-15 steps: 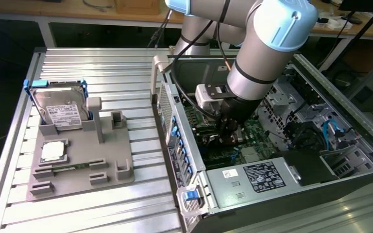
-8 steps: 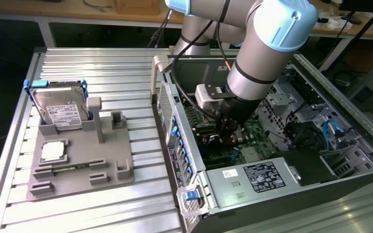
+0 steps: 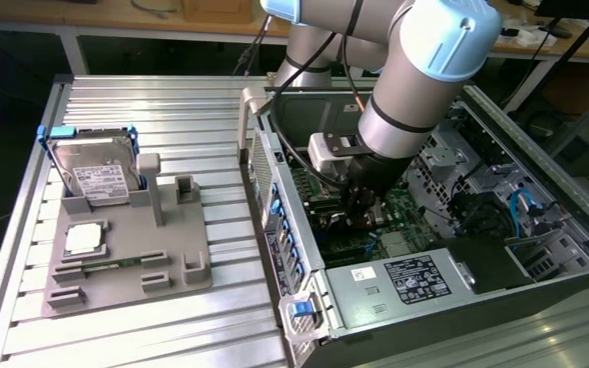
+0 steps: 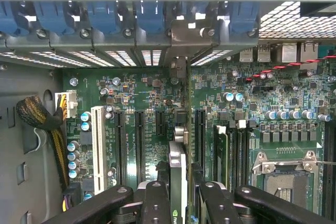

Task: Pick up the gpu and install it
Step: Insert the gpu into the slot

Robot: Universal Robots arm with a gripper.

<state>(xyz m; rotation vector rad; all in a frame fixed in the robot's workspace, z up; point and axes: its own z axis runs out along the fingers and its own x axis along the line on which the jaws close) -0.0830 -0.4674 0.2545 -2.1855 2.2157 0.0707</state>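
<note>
Gripper fingers are drawn in to a narrow gap and clamp the gpu from both flat sides. The card is seen edge-on between them, dark with a silver strip along it. It stands upright over the green motherboard, in the lane between a short black slot and a long black slot, and in line with a gap in the row of blue retention clips at the case's rear wall. Whether its lower edge already sits in a slot cannot be told. A white slot lies further off on one side, and the bare CPU socket on the other. In the exterior view the arm reaches down into the open computer case, which lies on its side on the ribbed metal table, and the gripper is low over the board, above the labelled power supply. Toward the exterior view's left, well apart from the case, a grey fixture carries the hard drive in its blue frame and a square CPU chip.
</note>
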